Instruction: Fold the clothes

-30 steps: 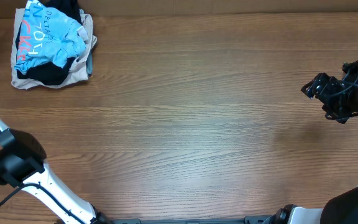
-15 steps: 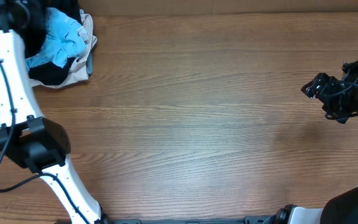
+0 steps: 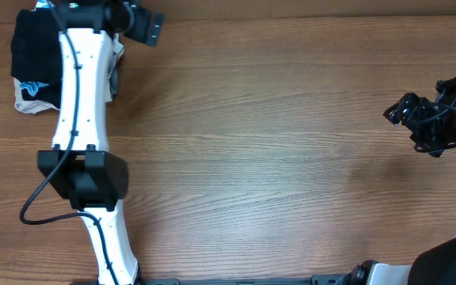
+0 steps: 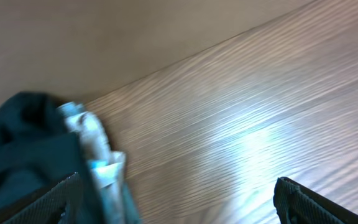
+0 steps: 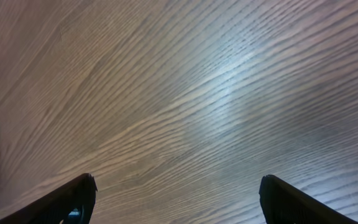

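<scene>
The black clothes (image 3: 32, 43) lie bunched on top of a pile at the table's back left corner, and show as dark fabric (image 4: 23, 162) at the lower left of the left wrist view. My left gripper (image 3: 142, 27) hovers just right of the pile. In its own view the left gripper (image 4: 178, 183) is open, with the pile's edge and wood between the fingers. Far off at the right edge, my right gripper (image 3: 418, 123) stays open over bare wood, as its own view of the right gripper (image 5: 178, 183) confirms.
Under the black garment a sliver of the light-blue top (image 3: 34, 85) and the beige garment (image 3: 28, 104) stick out. My left arm (image 3: 81, 119) stretches from the front edge up to the pile. The wooden table (image 3: 275, 158) spreads between both arms.
My left arm swung from the left edge rightward across the back-left pile and its jaws opened. The black garment now covers the light-blue top. The right arm has not moved.
</scene>
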You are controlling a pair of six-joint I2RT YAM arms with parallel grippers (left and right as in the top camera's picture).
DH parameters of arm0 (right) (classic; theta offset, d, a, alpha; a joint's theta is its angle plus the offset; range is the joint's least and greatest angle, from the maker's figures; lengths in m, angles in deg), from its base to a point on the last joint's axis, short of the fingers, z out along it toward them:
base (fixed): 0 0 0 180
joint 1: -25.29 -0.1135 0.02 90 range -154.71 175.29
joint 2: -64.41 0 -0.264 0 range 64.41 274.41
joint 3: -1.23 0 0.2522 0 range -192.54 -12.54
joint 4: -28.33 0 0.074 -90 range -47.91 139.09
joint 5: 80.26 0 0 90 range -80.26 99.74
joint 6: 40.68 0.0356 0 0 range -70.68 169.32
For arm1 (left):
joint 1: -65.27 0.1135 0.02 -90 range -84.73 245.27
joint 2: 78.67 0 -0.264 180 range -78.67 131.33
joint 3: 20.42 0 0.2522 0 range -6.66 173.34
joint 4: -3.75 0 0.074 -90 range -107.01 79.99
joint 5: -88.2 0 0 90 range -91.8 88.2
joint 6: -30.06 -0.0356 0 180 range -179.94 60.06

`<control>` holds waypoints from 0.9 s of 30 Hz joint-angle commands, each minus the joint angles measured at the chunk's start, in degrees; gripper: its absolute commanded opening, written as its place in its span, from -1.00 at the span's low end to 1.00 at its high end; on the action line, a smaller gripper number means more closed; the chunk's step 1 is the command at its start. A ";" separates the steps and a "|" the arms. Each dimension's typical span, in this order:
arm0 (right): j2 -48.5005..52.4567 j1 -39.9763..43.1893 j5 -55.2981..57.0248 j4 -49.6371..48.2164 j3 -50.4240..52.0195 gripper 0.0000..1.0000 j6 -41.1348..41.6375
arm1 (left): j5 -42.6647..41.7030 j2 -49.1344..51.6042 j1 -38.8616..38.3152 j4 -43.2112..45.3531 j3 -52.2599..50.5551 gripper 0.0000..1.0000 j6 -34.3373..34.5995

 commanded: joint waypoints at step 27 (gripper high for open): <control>-27.02 -3.61 -6.40 15.21 -9.01 1.00 -4.33 | 0.87 -5.49 -4.20 -12.13 3.37 1.00 14.12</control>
